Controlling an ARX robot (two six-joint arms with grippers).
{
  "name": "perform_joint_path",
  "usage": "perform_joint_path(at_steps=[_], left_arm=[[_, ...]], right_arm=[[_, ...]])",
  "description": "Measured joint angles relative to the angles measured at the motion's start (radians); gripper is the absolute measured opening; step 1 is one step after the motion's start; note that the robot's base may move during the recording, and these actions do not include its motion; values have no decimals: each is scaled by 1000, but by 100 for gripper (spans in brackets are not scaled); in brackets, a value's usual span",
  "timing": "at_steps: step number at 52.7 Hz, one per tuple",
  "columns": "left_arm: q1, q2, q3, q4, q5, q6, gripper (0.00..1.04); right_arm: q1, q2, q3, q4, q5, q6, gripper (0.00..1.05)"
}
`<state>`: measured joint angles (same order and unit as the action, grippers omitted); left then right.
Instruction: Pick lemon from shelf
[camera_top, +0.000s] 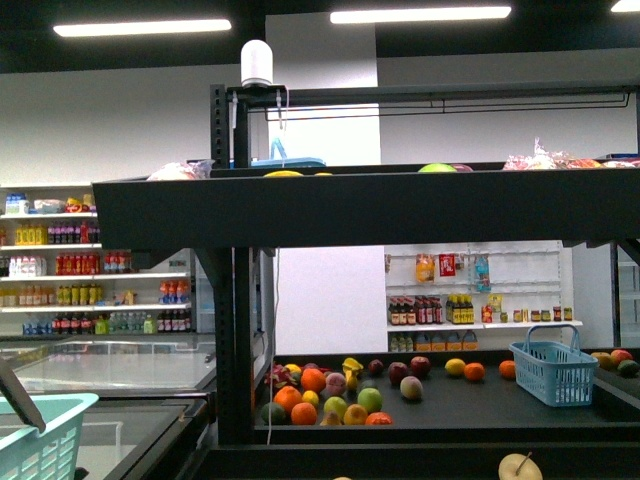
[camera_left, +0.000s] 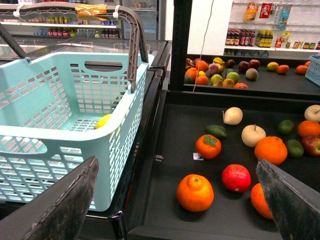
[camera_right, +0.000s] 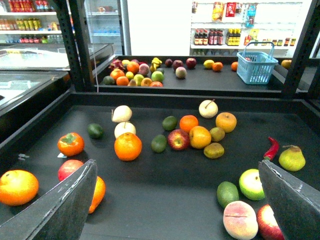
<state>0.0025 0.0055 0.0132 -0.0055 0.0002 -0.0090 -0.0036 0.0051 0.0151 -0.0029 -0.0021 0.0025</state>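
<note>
The lemon (camera_left: 103, 121), small and bright yellow, lies inside the teal basket (camera_left: 60, 125) beside the shelf, half hidden by the basket's wall. The shelf (camera_top: 300, 210) is a black tiered rack; its lower tray (camera_left: 165, 165) holds loose fruit. My left gripper (camera_left: 176, 170) hangs open over the tray's near corner, above an orange (camera_left: 195, 192) and to the right of the basket. Over the same tray (camera_right: 165, 205), my right gripper (camera_right: 177, 170) is open, with nothing between its fingers.
Oranges, apples, avocados, a peach (camera_right: 240, 220) and a red chilli (camera_right: 271, 148) are scattered over the tray. A farther tray holds a fruit pile (camera_top: 325, 395), a small yellow fruit (camera_top: 455, 367) and a blue basket (camera_top: 553, 372). Bottle racks (camera_top: 95, 265) stand behind.
</note>
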Motion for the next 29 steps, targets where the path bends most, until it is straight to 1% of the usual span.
perform_joint_path(at_steps=[29], left_arm=[[0,0,0,0,0,0,97]], right_arm=[[0,0,0,0,0,0,97]])
